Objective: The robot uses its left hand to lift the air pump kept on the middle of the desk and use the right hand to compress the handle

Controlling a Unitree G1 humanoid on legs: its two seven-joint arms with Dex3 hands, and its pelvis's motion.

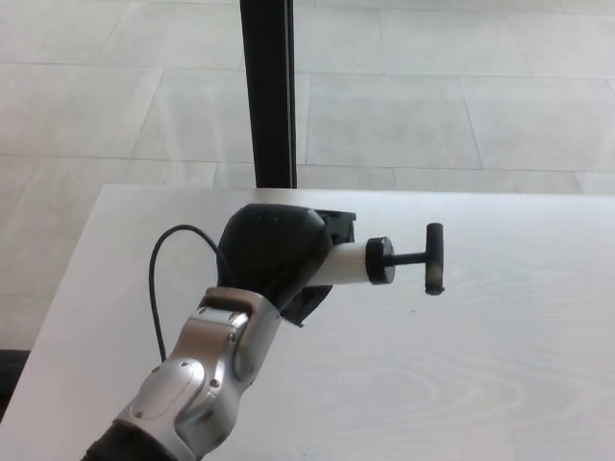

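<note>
Left hand (274, 252) clamped around white cylindrical air pump (348, 264), forearm angled up from lower left. Black T-shaped handle (433, 259) juts right of hand, above white wooden desk (500, 365). Right hand out of view.

No readable text, label, brand, number or sign anywhere: none on the air pump (360, 261), none on the left hand (274, 252), none on the tabletop (500, 365).
</note>
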